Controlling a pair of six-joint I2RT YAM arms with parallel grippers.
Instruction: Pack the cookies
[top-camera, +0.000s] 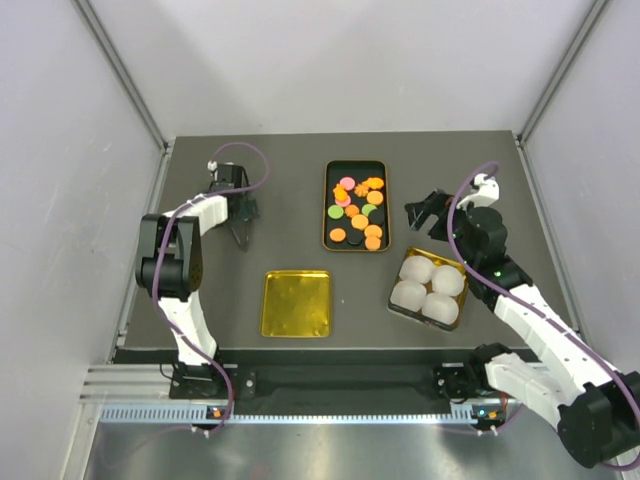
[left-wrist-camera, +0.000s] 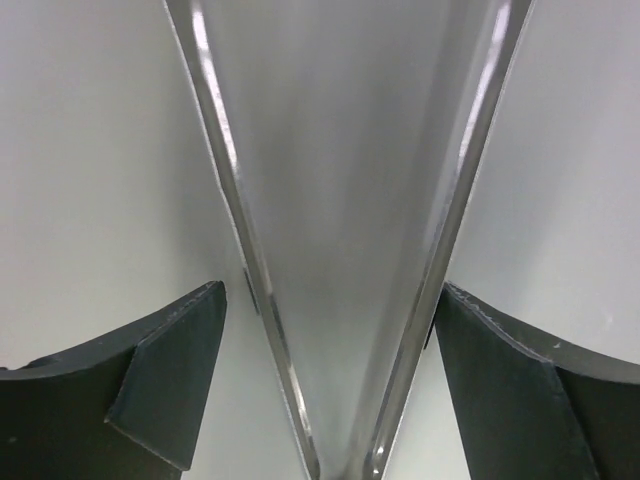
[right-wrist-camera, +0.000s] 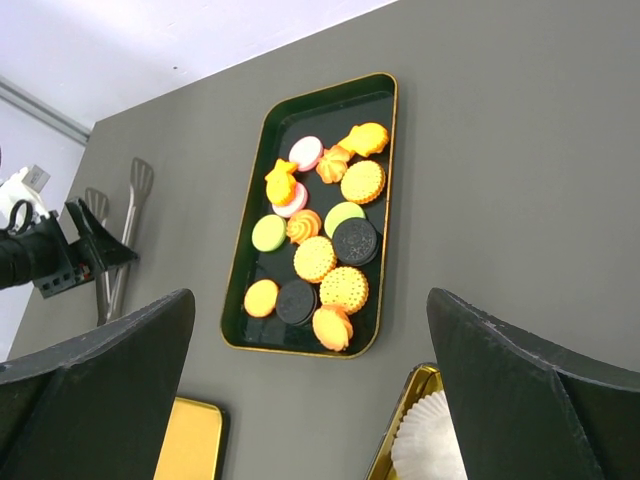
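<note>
The cookies (top-camera: 356, 210) all lie in the black tray (top-camera: 350, 170) at the middle of the surface (top-camera: 290, 190). They form a loose heap of orange, pink, green and black pieces, some touching or overlapping one another.

Your right gripper (top-camera: 425, 212) sits just to the right of the tray, apart from its rim and touching nothing. Its fingers are spread wide and it grips nothing. In the right wrist view the tray (right-wrist-camera: 375, 120) and the cookies (right-wrist-camera: 318, 250) show in the gap between the two fingers (right-wrist-camera: 120, 360), beyond their tips.

Your left gripper (top-camera: 240, 215) is on the other side of the tray, well apart from it. Its jaws also stand released, with a pair of metal tongs between them. In the left wrist view you see only the two dark fingers (left-wrist-camera: 170, 370) and the metal tongs against the table top, so no cookie appears there.

The pair of metal tongs (right-wrist-camera: 128, 225) lies on the surface left of the tray, between the jaws of the left gripper (right-wrist-camera: 85, 245).

A flat gold square tin (top-camera: 296, 303) lies nearer to the arm bases than the tray and a little to its left. Four white paper cups (top-camera: 447, 282) sit grouped together nearer than the tray on its right side.
</note>
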